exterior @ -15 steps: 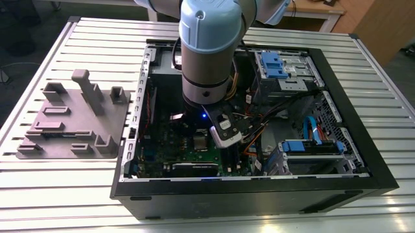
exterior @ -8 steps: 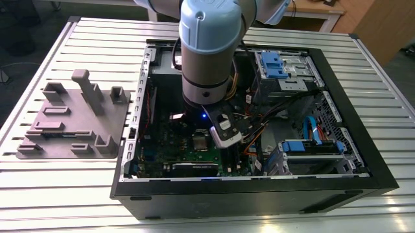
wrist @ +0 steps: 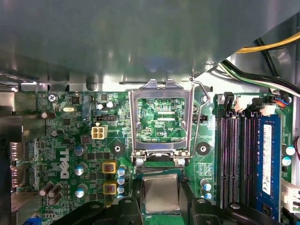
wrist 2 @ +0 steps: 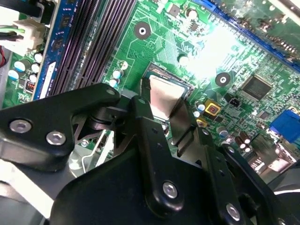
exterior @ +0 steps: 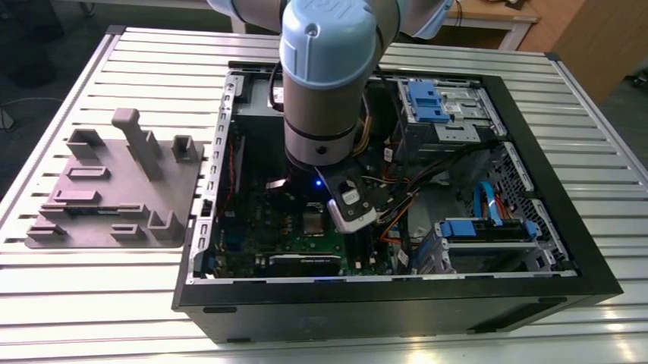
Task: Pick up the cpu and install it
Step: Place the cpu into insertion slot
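Note:
The cpu (wrist 2: 164,96) (wrist: 161,192), a small silvery square chip, sits between my gripper's black fingers (wrist 2: 140,117) in both wrist views. My gripper (wrist 2: 165,112) (wrist: 161,199) is shut on it by two opposite edges. The chip hangs level over the dark socket (wrist: 159,172) of the green motherboard (wrist: 70,140) (wrist 2: 225,56); I cannot tell whether it touches the socket. The socket's metal load plate (wrist: 161,117) stands flipped open beyond it, with its lever (wrist: 200,117) raised. In the exterior view my gripper (exterior: 312,212) reaches down into the open computer case (exterior: 567,250), over the motherboard (exterior: 294,243).
Memory slots (wrist: 236,154) (wrist 2: 93,42) run close beside the socket. Blue drive bays (exterior: 438,102) and loose cables (exterior: 405,205) crowd the case toward the exterior view's right. A grey fixture tray (exterior: 111,189) with raised blocks lies on the slatted table (exterior: 91,303) outside the case.

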Tool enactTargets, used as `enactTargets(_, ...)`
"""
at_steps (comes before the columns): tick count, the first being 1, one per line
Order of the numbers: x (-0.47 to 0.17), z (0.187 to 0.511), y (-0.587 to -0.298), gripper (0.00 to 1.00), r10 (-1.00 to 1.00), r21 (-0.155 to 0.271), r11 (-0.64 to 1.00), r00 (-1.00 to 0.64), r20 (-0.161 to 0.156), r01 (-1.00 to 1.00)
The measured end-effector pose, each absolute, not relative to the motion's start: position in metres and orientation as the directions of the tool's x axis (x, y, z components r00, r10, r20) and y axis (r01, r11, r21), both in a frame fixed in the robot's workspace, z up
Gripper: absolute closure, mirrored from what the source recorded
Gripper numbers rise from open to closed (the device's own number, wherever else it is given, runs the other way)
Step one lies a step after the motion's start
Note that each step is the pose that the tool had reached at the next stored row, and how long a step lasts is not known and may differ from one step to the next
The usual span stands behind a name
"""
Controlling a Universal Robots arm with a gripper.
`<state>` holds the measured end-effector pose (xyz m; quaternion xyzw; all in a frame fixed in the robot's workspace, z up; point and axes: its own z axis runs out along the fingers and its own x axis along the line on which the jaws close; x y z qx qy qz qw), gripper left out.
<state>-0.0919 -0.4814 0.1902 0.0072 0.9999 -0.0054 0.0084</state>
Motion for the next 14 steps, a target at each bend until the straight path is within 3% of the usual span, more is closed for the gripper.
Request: enactTargets(14, -0.0919, 0.1955, -0.4815, 0.58, 0.019, -0.01, 1.0, -1.0, -0.017, 0.019)
